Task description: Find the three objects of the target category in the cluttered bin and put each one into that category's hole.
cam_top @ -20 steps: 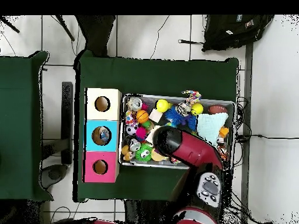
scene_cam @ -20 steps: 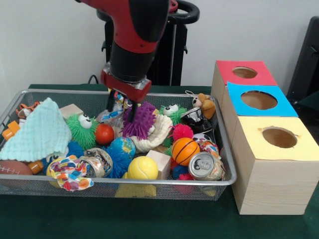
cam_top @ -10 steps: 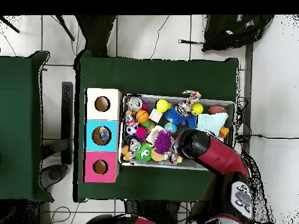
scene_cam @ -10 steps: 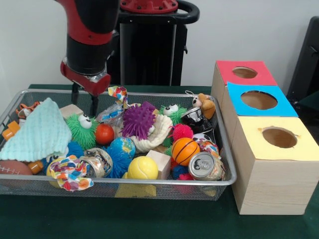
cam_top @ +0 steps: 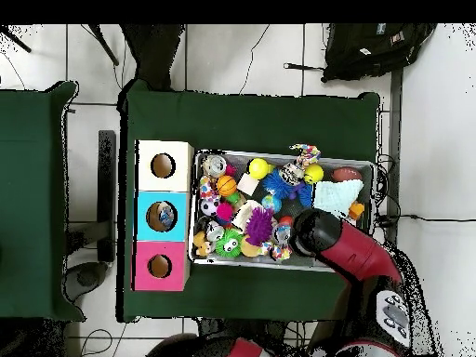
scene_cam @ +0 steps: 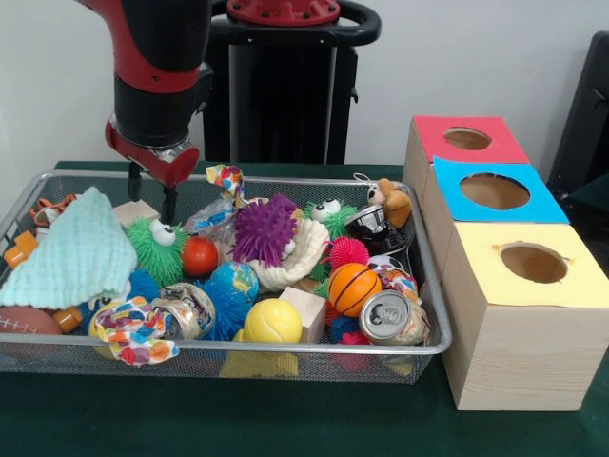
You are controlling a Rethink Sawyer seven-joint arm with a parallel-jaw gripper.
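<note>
Hand [scene_cam: 152, 188] slightly higher than before, empty with fingers apart, just above green googly-eyed ball [scene_cam: 158, 246].

The arm [scene_cam: 157, 67] is cut off by the top edge; beneath it overhead, part of the bin [cam_top: 367, 167] is hidden.

Robotics lab: green-covered tabletop [cam_top: 251, 121] on a tiled floor [cam_top: 232, 56], cables [cam_top: 409, 219] trailing across it, backpack [cam_top: 376, 48] beside the tabletop's far-right corner.
</note>
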